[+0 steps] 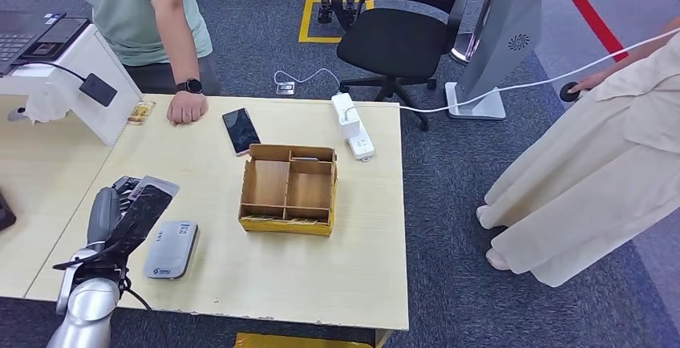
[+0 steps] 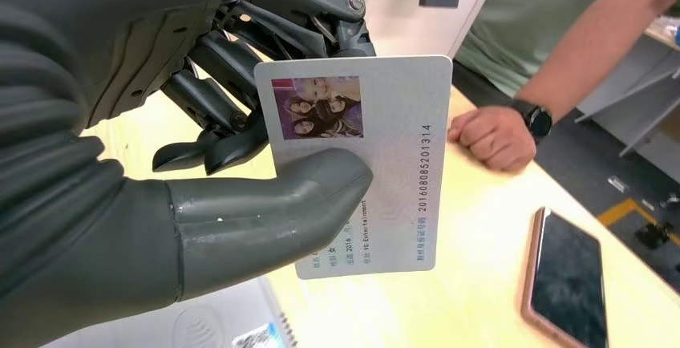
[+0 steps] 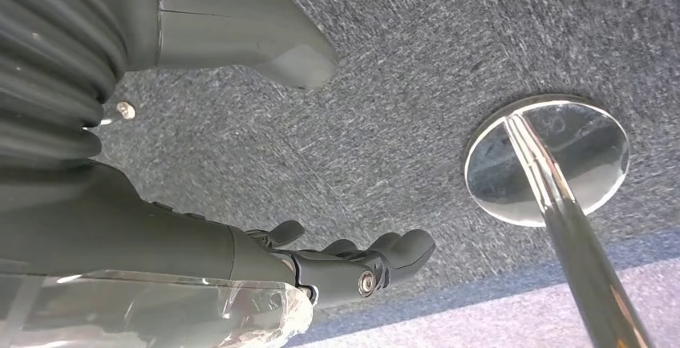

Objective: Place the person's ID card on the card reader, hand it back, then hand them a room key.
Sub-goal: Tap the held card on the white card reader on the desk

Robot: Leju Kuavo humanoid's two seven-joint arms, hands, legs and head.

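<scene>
The robot's left hand (image 2: 200, 123) pinches the ID card (image 2: 377, 155) between thumb and fingers, raised above the table (image 1: 240, 284) just left of the grey card reader (image 1: 171, 249). A person's hand (image 1: 187, 107) rests at the table's far edge. The right hand (image 3: 337, 264) hangs over carpet, fingers apart, holding nothing.

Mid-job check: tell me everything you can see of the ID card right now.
The ID card is a thin, pale, rounded-corner card, plastic by its look. Its face shows a small colour photo at one corner, a long number along one edge and lines of small print. The left hand holds it off the table, thumb pressed on the face and dark fingers behind. In the head view it sits above the grey card reader, not touching it.
</scene>
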